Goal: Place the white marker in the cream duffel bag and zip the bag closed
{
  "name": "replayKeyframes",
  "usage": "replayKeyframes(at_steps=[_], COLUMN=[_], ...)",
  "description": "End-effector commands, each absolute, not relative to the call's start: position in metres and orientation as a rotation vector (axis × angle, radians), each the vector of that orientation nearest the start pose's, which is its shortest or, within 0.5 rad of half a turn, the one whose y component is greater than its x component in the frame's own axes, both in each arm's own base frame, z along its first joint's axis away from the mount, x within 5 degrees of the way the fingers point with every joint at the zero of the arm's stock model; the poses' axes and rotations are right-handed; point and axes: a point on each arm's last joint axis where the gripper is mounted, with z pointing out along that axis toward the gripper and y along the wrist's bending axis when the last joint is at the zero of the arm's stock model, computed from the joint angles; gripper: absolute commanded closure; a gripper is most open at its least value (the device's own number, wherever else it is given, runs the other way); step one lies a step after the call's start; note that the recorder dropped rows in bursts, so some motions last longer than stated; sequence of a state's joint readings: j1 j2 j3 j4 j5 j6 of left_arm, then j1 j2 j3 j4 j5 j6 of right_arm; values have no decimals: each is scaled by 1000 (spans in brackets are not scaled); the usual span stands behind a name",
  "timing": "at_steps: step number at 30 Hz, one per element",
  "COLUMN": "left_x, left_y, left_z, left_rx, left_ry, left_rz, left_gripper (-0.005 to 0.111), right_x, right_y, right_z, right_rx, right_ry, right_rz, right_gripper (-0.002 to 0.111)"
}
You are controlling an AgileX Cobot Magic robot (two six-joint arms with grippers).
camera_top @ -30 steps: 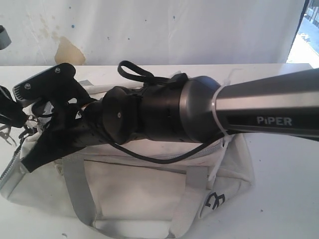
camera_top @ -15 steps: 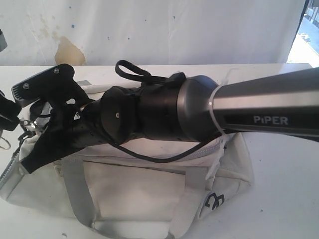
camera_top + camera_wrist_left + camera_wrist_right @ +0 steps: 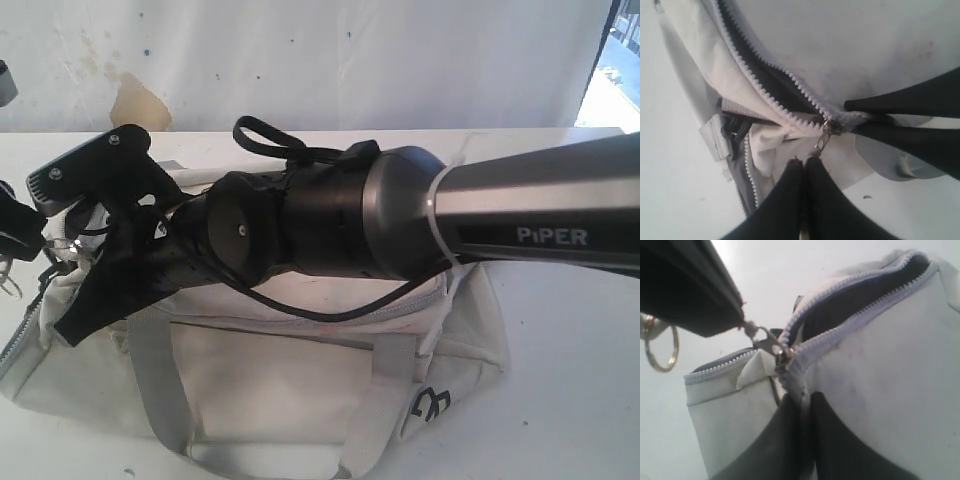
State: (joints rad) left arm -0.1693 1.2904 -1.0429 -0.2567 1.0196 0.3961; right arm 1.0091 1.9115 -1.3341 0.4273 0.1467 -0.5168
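Cream bag (image 3: 270, 370) mid-zipping: left claw (image 3: 802, 162) clamped on zipper pull (image 3: 823, 141), right claw (image 3: 801, 397) pinching bag fabric alongside; next, dragging pull steadily along open teeth (image 3: 790, 79).

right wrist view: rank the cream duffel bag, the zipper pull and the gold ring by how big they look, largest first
1. cream duffel bag, fills most of the frame.
2-3. gold ring and zipper pull: look about alike; the ring may hang nearer the camera, so I won't rank them.
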Motion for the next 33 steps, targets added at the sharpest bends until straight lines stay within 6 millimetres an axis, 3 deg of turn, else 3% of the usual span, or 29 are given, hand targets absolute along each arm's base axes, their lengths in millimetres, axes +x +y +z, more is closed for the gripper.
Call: replayKeyframes(at_steps=[1,14,23,33], left_x=[240,222,219,224], left_y=[-69,-72,-70,-69], left_z=[318,315,321,322], left_rx=[623,721,732,963], left_ry=[2530,2661,2608,2466], left_rz=[-451,-561,-520,-421], left_gripper=[107,107,107,107], right_x=[222,235,241,245], right_y=[369,366,363,362], right_z=[215,207,208,206], right_rx=[-1268,-1126,-999,-903], right_ry=[1933,2015,2075,2141], right_rz=[542,575,625,665], right_gripper=[108,108,108,108])
